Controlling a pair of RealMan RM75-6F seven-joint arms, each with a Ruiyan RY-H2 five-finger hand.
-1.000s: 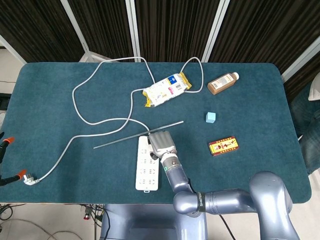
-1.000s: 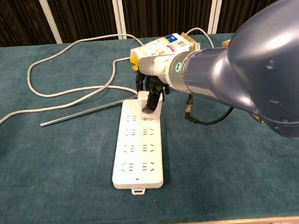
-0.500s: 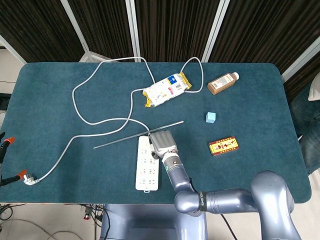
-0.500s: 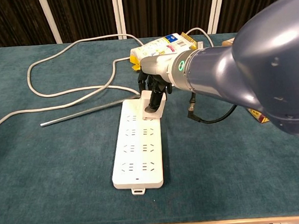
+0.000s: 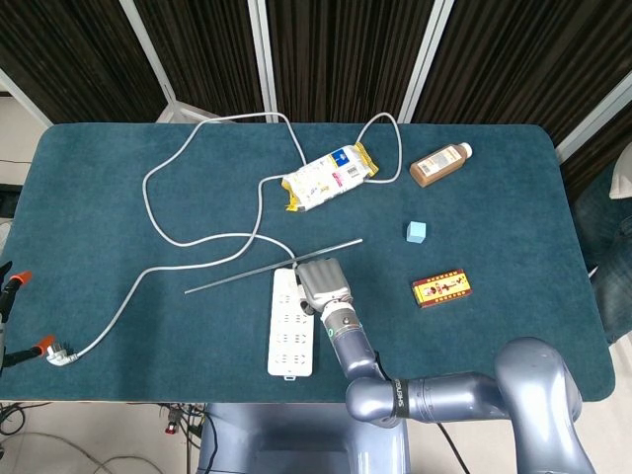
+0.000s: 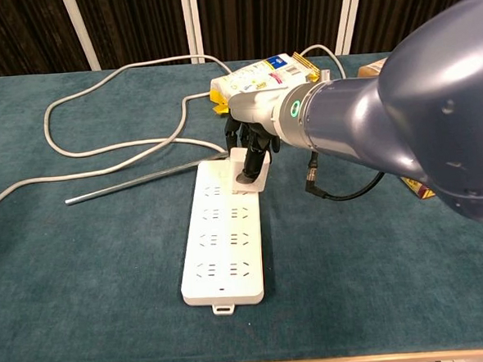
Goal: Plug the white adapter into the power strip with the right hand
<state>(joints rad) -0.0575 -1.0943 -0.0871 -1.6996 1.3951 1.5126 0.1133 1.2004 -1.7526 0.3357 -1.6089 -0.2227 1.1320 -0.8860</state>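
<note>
We have our right hand (image 6: 251,143) down at the far end of the power strip (image 6: 224,235), with dark fingers (image 6: 249,166) wrapped around the white adapter (image 6: 251,166) and pressing it onto the strip's top row of sockets. In the chest view the adapter sits low against the strip and looks slightly tilted, so we judge it to be at the socket but not surely seated; the prongs are hidden under it and we cannot tell how deep they are. In the head view our hand covers most of the adapter. What seems left is a firm push straight down, then letting go. Our left hand shows only at the left edge of the head view. The strip's grey cable (image 5: 158,212) loops over the table, with a thin metal rod (image 5: 272,267) lying just beyond the strip.
</note>
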